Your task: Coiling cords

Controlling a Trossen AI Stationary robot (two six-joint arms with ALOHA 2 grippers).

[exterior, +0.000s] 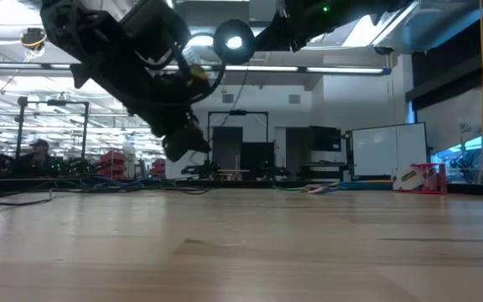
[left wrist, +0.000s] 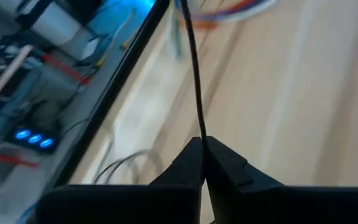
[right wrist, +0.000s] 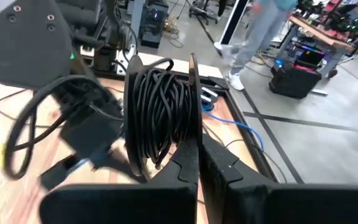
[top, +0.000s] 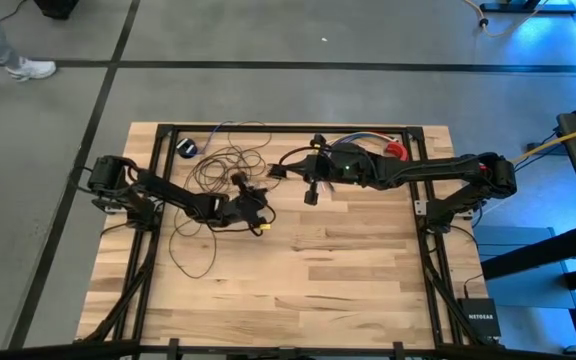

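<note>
Looking straight down, the cords (top: 223, 170) sprawl in loose loops over the table's (top: 348, 270) far-left part, ending at a small black puck (top: 189, 148) by the far edge; the left gripper (top: 260, 200) sits at their near right side, the right gripper (top: 274, 171) just beyond it. At table height, one dark arm (exterior: 132, 59) hangs low. Left wrist: fingers (left wrist: 229, 171) pinched shut on a thin strand. Right wrist: fingers (right wrist: 219, 168) closed, gripping a wound black coil (right wrist: 160, 118)
</note>
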